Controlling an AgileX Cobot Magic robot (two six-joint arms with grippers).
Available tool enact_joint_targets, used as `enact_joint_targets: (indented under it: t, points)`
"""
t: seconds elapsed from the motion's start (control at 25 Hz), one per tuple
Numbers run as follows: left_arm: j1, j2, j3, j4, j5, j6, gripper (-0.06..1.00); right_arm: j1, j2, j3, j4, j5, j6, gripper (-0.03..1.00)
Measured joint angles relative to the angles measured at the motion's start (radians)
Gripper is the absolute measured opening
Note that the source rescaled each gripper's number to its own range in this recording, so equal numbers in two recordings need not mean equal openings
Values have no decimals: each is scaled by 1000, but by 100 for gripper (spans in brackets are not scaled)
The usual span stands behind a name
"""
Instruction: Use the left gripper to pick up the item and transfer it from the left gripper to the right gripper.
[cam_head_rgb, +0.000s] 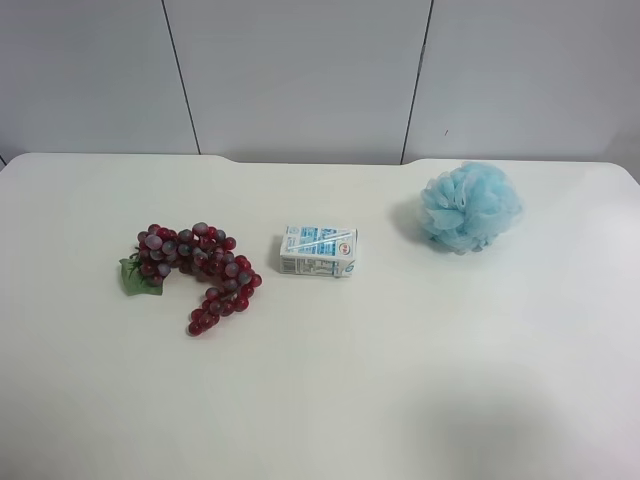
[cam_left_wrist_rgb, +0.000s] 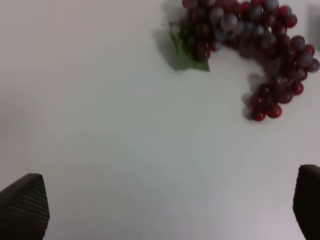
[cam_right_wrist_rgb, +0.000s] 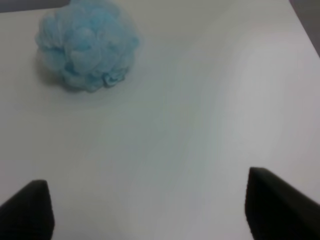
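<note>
Carton: the small white-blue carton (cam_head_rgb: 319, 251) lies on its broad side on the white table (cam_head_rgb: 400, 400), about mid-table. It looks closed, and its contents cannot be seen.
Item: the grapes (cam_head_rgb: 198, 268), a dark red-purple bunch, lie flat on the table just beside the carton, toward the exterior high view's left and not touching it. The bunch curves like a hook, with a green leaf (cam_head_rgb: 138, 276) at the end away from the carton.
Other thing: a light blue mesh bath puff (cam_head_rgb: 470, 206) sits well apart on the carton's other side, nearer the table's far edge.
Left gripper: the left gripper (cam_left_wrist_rgb: 165, 205) is above bare table with its jaws spread wide and nothing between them. The grapes lie ahead of it, apart.
Right gripper: the right gripper (cam_right_wrist_rgb: 152, 207) likewise has its jaws wide apart and empty, with the puff ahead of it.
Cut off: only the black finger ends show in each wrist view, and the left wrist view's edge clips the bunch.
Hard to make out: the carton's print is too small to read, and both wrist views are soft.
</note>
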Motion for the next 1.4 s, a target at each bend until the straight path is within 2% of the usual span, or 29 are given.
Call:
enact_joint_targets:
  t: [0.24,0.32,0.6,0.84,1.0,1.16,1.4]
  points:
    - [-6,331,-82,-43,-32,-48,100,0,0,0,0,0,0,67]
    - [-40,492,-134,-33,-56,-101,100,0,0,0,0,0,0,67]
    - [-163,768,-238,-20,-112,-329,100,0,0,0,0,0,0,67]
    - [-217,940,-326,-51,-129,-497,100,0,0,0,0,0,0,67]
    - [-219,1036,-414,-109,-130,-558,100,0,0,0,0,0,0,67]
    - [-219,1119,-493,-129,-128,-634,100,0,0,0,0,0,0,67]
    - [-219,1218,-518,-181,-136,-771,100,0,0,0,0,0,0,67]
